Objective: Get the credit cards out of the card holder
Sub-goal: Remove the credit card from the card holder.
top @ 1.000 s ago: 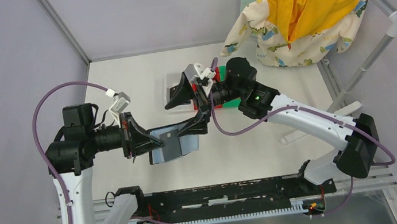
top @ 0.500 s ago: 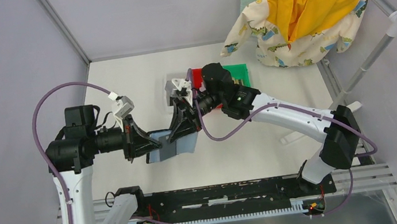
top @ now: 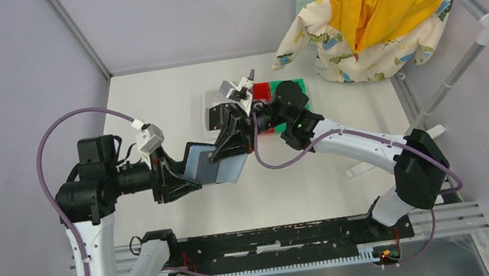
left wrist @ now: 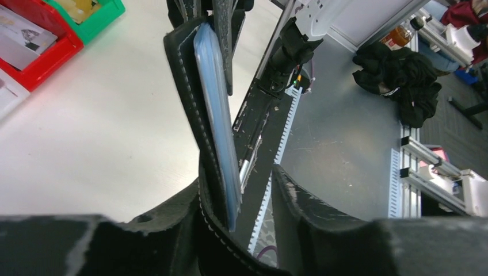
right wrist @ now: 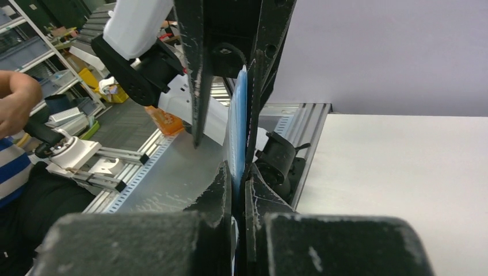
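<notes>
1. The card holder (top: 213,162) now sits tilted, lifted off the table.
2. The right gripper (top: 223,149) has moved back onto the holder's edge, pinching it.
3. The left gripper (top: 186,175) has turned a little.

Top view high behind both arms looking down, wrist views close along their jaws, all sharing card holder (top: 211,164).

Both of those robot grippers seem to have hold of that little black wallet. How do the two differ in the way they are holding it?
The left gripper comes in from the left and sits partly open around the card holder's left end; the right gripper reaches in from the far right and pinches its upper right part. In its wrist view the left gripper spans the black cover and blue-grey lining, while the right gripper's fingers sit nearly together on a thin blue-grey edge. Only the right one is shut on it, above the table.
</notes>
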Motion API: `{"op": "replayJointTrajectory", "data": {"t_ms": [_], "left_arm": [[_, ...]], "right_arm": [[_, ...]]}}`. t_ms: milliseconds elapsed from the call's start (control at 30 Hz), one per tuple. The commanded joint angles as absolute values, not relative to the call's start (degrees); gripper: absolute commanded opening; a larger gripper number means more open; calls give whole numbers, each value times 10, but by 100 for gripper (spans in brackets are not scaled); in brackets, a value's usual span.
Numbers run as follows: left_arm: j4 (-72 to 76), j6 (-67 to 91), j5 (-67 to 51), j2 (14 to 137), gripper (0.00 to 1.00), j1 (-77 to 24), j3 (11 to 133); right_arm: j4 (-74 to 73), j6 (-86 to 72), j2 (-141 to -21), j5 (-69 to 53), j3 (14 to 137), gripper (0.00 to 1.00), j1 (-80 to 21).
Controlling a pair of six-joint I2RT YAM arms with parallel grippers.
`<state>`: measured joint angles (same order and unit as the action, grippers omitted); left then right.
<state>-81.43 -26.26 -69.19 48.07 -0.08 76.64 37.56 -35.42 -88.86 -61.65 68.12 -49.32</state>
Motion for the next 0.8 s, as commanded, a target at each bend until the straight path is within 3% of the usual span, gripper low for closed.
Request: {"op": "replayJointTrajectory", "data": {"t_ms": [0,200,333,467,567,767], "left_arm": [[-814,-270,-717,473,39,-1,768],[-809,-262,-741,485,26,-1,776],[-807,-255,-775,497,25,-1,784],[-797,-239,-794,509,15,-1,793],[-781,-215,-812,514,14,-1,797],[-761,-197,-846,510,36,-1,795]], "right_arm": [[490,-417,-855,-614,681,0,-485],[497,-420,-853,-612,675,0,-486],[504,-417,-848,-609,659,0,-486],[517,-420,-845,-602,641,1,-485],[524,-420,-842,-594,634,1,-485],[540,-430,-840,-580,628,1,-485]]}}
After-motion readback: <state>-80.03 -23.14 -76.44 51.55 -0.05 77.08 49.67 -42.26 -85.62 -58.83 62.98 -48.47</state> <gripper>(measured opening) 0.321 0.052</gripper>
